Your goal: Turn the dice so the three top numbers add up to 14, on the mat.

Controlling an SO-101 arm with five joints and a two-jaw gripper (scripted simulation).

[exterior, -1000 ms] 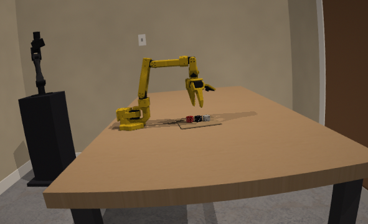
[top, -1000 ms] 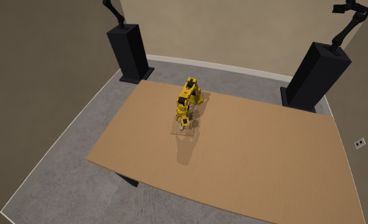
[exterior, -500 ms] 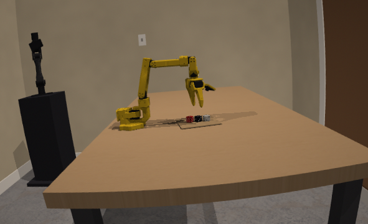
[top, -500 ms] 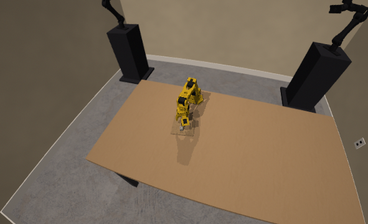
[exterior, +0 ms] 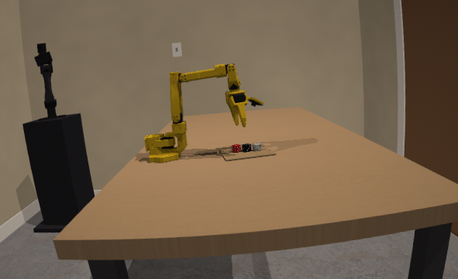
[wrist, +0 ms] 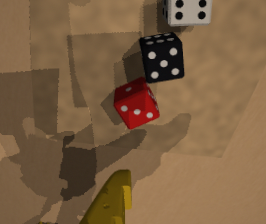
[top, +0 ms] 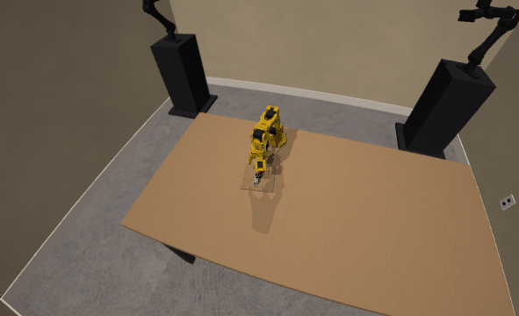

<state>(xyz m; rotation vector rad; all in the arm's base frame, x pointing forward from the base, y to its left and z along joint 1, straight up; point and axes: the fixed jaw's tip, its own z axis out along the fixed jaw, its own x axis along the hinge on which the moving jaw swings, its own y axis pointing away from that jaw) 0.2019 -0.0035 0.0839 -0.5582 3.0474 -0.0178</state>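
Three dice lie in a row on the thin tan mat [top: 269, 187] [exterior: 252, 156] [wrist: 210, 111]. The white die [top: 255, 180] [exterior: 256, 146] [wrist: 188, 2] shows six on top. The black die [top: 257, 176] [exterior: 246, 147] [wrist: 162, 56] shows five. The red die [top: 261, 172] [exterior: 235, 148] [wrist: 136, 103] shows three and sits slightly turned near the mat's edge toward the arm base. My gripper [top: 259, 167] [exterior: 249, 115] [wrist: 197, 185] is open and empty. It hangs well above the dice, roughly over the red one.
The yellow arm's base [top: 273, 127] [exterior: 160, 147] stands on the wooden table [top: 351, 211] [exterior: 252, 194] just behind the mat. Two black pedestals [top: 182, 75] [top: 448, 107] with camera arms stand on the floor beyond the table.
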